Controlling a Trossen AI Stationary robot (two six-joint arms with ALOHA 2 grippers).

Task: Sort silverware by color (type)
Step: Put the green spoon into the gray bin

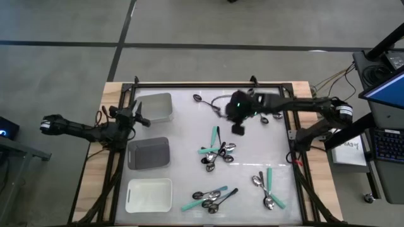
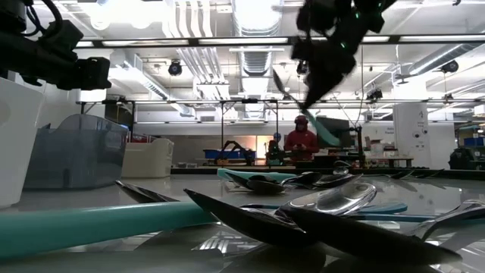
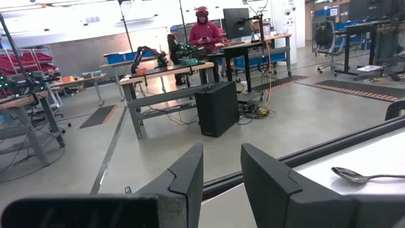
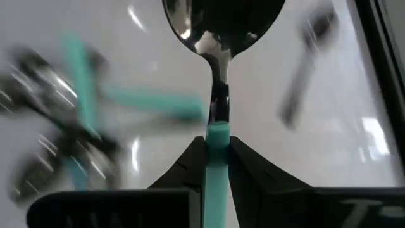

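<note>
My right gripper (image 1: 238,126) is over the middle back of the table, raised, and shut on a teal-handled spoon (image 4: 218,136). Its shiny bowl (image 4: 221,19) sticks out past the fingers. In the low view this spoon (image 2: 324,130) hangs below the gripper (image 2: 327,64), clear of the table. More spoons lie in clusters at the centre (image 1: 218,151), the front middle (image 1: 211,198) and the front right (image 1: 268,189). One silver spoon (image 1: 197,98) lies at the back. My left gripper (image 1: 140,117) is open and empty beside the clear tray (image 1: 158,107).
A dark grey tray (image 1: 149,153) and a white tray (image 1: 149,195) stand along the table's left side, in front of the clear tray. A few more spoons (image 1: 273,117) lie under the right arm. A black frame (image 1: 208,85) rims the table. People stand at benches far behind (image 3: 202,28).
</note>
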